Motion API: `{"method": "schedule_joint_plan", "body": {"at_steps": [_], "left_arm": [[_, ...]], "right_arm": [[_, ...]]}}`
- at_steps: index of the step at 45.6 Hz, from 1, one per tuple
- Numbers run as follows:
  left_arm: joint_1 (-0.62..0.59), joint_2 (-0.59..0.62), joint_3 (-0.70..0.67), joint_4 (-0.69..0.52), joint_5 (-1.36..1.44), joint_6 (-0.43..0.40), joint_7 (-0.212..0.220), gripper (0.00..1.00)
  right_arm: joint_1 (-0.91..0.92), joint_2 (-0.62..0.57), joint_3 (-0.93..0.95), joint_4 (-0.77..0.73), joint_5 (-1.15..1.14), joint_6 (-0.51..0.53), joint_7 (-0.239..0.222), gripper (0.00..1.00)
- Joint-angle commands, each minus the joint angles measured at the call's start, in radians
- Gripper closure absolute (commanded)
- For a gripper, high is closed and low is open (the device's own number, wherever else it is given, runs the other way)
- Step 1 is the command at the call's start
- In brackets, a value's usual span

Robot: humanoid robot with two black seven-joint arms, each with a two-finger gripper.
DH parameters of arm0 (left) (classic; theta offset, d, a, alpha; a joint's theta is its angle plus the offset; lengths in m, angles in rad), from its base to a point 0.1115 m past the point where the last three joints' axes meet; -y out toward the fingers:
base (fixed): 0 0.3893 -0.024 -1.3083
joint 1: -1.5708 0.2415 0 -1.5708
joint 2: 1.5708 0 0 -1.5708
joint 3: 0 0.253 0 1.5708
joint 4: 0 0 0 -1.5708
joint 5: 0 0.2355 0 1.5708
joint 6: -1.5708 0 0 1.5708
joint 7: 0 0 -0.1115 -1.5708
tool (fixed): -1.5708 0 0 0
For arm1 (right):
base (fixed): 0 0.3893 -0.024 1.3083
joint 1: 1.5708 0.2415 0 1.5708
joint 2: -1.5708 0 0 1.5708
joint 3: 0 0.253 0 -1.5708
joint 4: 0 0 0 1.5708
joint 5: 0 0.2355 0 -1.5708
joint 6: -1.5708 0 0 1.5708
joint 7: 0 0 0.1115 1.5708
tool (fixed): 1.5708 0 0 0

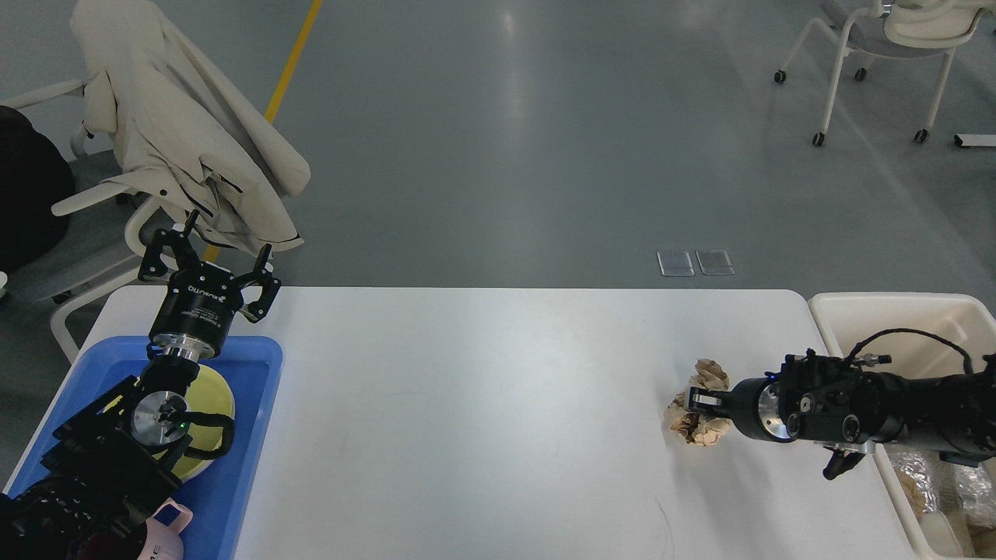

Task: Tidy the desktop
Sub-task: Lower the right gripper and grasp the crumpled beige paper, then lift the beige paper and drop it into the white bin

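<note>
Nearest the camera, at the near left corner of the table [482, 404], a pink object [163, 530] pokes out beside the dark bulk of the left arm, which rises over a blue tray [249, 404] sitting along the table's left edge. Inside that tray lies a yellow-green round plate [214, 397], partly covered by the arm. At the arm's far end, over the far left corner of the table, the left gripper [222, 257] points level and away, its jaws spread wide apart with nothing between them. Across the white table, near the right edge, a crumpled brown paper ball [700, 408] rests on the surface. Reaching in from the right, the right gripper [692, 400] is low and points steeply down, its fingers pushed into the paper wad; they appear closed on it, with one light fingertip visible against the paper. Just off the right edge stands a cream bin [836, 311] holding crinkled wrappings at its near end. Beyond the far left corner, a chair [101, 241] carries a draped beige coat [171, 117].
</note>
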Motion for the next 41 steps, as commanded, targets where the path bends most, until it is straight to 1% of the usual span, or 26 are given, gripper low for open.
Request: {"method": "schedule_joint_plan", "body": {"at_steps": [1, 3, 5, 6, 8, 12, 14, 15, 17, 18, 19, 20, 21, 27, 30, 33, 36, 37, 41], "left_arm": [[0.0, 0.0, 0.0, 0.0, 0.0, 0.0, 0.0, 0.0], [0.0, 0.0, 0.0, 0.0, 0.0, 0.0, 0.0, 0.0], [0.0, 0.0, 0.0, 0.0, 0.0, 0.0, 0.0, 0.0], [0.0, 0.0, 0.0, 0.0, 0.0, 0.0, 0.0, 0.0], [0.0, 0.0, 0.0, 0.0, 0.0, 0.0, 0.0, 0.0], [0.0, 0.0, 0.0, 0.0, 0.0, 0.0, 0.0, 0.0], [0.0, 0.0, 0.0, 0.0, 0.0, 0.0, 0.0, 0.0], [0.0, 0.0, 0.0, 0.0, 0.0, 0.0, 0.0, 0.0], [0.0, 0.0, 0.0, 0.0, 0.0, 0.0, 0.0, 0.0], [0.0, 0.0, 0.0, 0.0, 0.0, 0.0, 0.0, 0.0], [0.0, 0.0, 0.0, 0.0, 0.0, 0.0, 0.0, 0.0], [0.0, 0.0, 0.0, 0.0, 0.0, 0.0, 0.0, 0.0], [0.0, 0.0, 0.0, 0.0, 0.0, 0.0, 0.0, 0.0], [0.0, 0.0, 0.0, 0.0, 0.0, 0.0, 0.0, 0.0], [0.0, 0.0, 0.0, 0.0, 0.0, 0.0, 0.0, 0.0], [0.0, 0.0, 0.0, 0.0, 0.0, 0.0, 0.0, 0.0], [0.0, 0.0, 0.0, 0.0, 0.0, 0.0, 0.0, 0.0], [0.0, 0.0, 0.0, 0.0, 0.0, 0.0, 0.0, 0.0], [0.0, 0.0, 0.0, 0.0, 0.0, 0.0, 0.0, 0.0]], "right_arm": [[0.258, -0.124, -0.121, 0.182, -0.002, 0.046, -0.001, 1.0], [0.376, -0.164, -0.191, 0.241, -0.01, 0.08, -0.001, 1.0], [0.514, -0.191, -0.265, 0.276, -0.021, 0.14, 0.001, 1.0], [0.612, -0.198, -0.317, 0.288, -0.03, 0.195, 0.002, 1.0], [0.75, -0.202, -0.38, 0.293, -0.047, 0.301, 0.01, 1.0], [1.005, -0.198, -0.465, 0.293, -0.103, 0.563, 0.05, 1.0], [1.138, -0.199, -0.479, 0.292, -0.156, 0.715, 0.089, 1.0], [1.201, -0.202, -0.479, 0.292, -0.186, 0.782, 0.123, 1.0], [1.301, -0.204, -0.476, 0.287, -0.232, 0.894, 0.207, 1.0], [1.341, -0.204, -0.477, 0.287, -0.26, 0.933, 0.253, 1.0], [1.372, -0.202, -0.48, 0.287, -0.28, 0.95, 0.286, 1.0], [1.392, -0.202, -0.486, 0.284, -0.3, 0.952, 0.309, 1.0], [1.406, -0.204, -0.489, 0.278, -0.32, 0.949, 0.318, 1.0], [1.389, -0.234, -0.535, 0.201, -0.395, 0.921, 0.318, 1.0], [1.31, -0.251, -0.575, 0.161, -0.4, 0.854, 0.314, 1.0], [1.152, -0.276, -0.607, 0.082, -0.398, 0.721, 0.306, 1.0], [0.934, -0.316, -0.621, -0.052, -0.391, 0.552, 0.3, 1.0], [0.798, -0.335, -0.615, -0.142, -0.387, 0.468, 0.298, 1.0], [0.404, -0.363, -0.579, -0.403, -0.345, 0.28, 0.297, 1.0]]}}
